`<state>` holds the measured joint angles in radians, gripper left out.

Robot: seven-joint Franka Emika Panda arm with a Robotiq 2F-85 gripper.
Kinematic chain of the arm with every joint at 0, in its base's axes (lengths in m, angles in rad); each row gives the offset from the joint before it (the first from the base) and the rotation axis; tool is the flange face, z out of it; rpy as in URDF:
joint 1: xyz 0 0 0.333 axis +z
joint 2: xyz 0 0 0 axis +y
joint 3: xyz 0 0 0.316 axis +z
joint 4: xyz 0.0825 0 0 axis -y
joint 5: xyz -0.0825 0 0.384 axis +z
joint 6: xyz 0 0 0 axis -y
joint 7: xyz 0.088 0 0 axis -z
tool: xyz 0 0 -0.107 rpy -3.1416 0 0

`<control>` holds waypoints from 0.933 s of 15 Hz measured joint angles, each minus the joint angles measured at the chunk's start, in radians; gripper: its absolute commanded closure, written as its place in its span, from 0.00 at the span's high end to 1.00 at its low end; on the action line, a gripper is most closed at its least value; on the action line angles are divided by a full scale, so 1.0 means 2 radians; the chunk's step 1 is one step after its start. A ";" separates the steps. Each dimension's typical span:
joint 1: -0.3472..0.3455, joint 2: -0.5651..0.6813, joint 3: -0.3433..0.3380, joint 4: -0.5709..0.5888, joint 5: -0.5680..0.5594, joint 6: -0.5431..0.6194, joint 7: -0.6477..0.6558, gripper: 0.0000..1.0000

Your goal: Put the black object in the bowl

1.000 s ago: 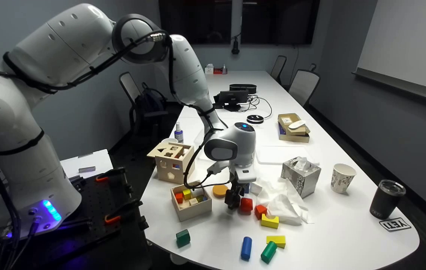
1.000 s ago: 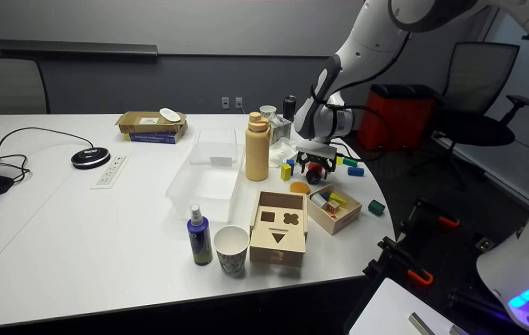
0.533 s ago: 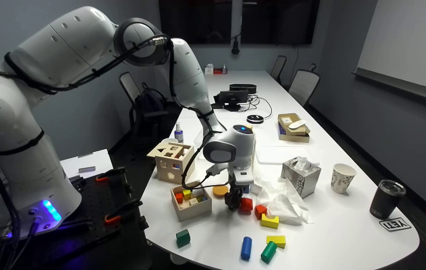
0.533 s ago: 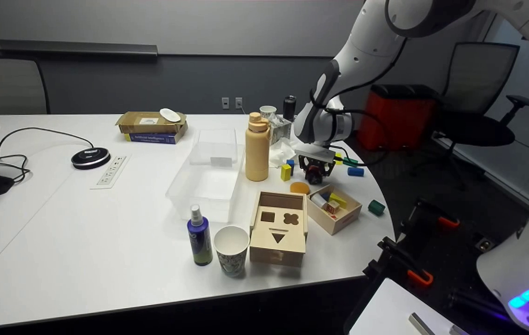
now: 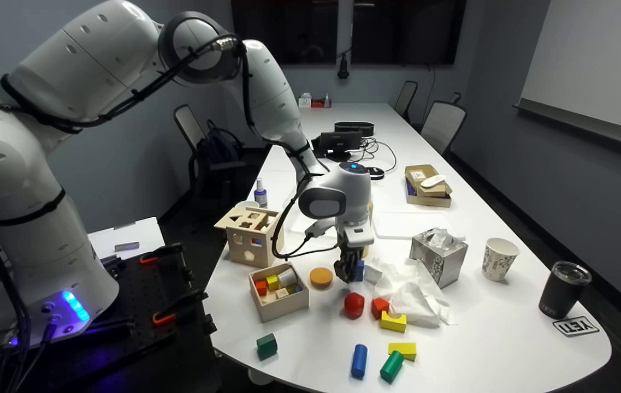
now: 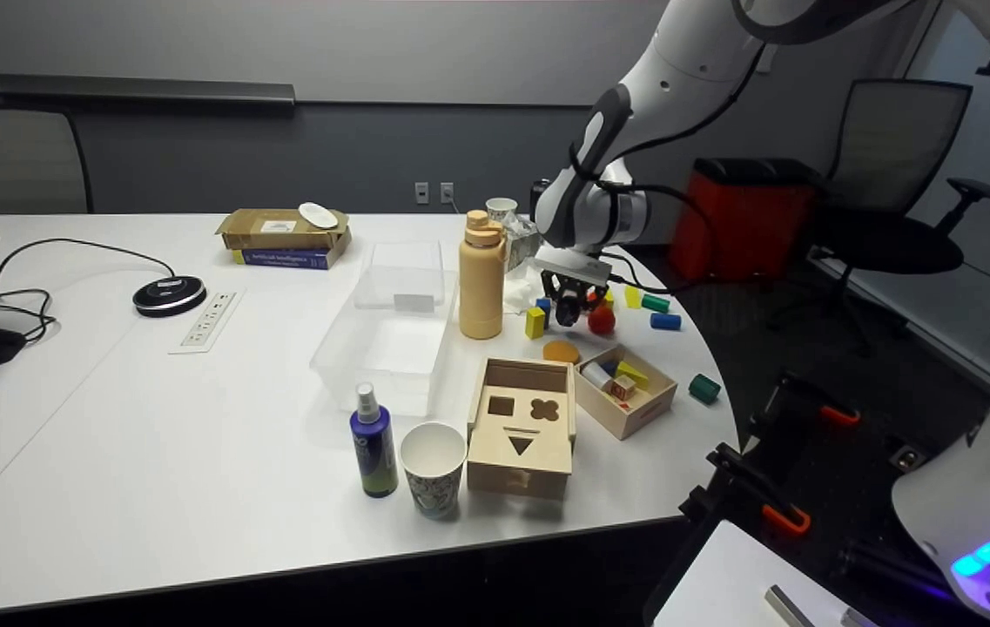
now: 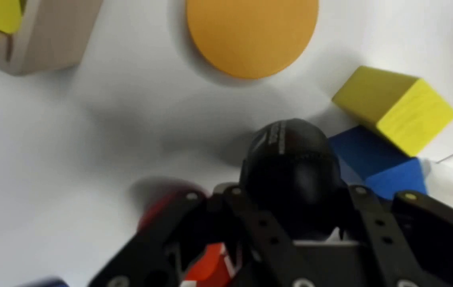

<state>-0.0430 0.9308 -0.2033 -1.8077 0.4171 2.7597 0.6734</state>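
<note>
A black object (image 7: 290, 159), rounded and with pale lettering, sits between the two fingers (image 7: 373, 223) in the wrist view. My gripper (image 7: 298, 189) is shut on it from both sides. In an exterior view the gripper (image 5: 347, 270) hangs just above the table beside the blue block, a shadow beneath it. The black object (image 6: 568, 311) shows as a dark lump under the gripper in an exterior view too, its edges hard to tell from the fingers. No bowl shows in these frames; it is hidden or out of view.
Close by are a red ball (image 5: 354, 305), a blue block (image 5: 360, 271), a yellow block (image 6: 535, 322) and an orange disc (image 5: 321, 277). An open wooden box (image 5: 288, 310) holds blocks. A tall tan bottle (image 6: 481, 279), clear bin (image 6: 333, 370) and shape box (image 6: 516, 482) stand nearby.
The jaws have gone from open to shut on the black object. Gripper and object have risen and moved away from the red ball, which now sits uncovered and slightly shifted.
</note>
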 measured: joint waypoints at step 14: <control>0.060 -0.187 0.132 -0.049 -0.023 -0.115 -0.095 0.14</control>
<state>0.0773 0.5558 0.0606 -1.9057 0.3703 2.5297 0.4840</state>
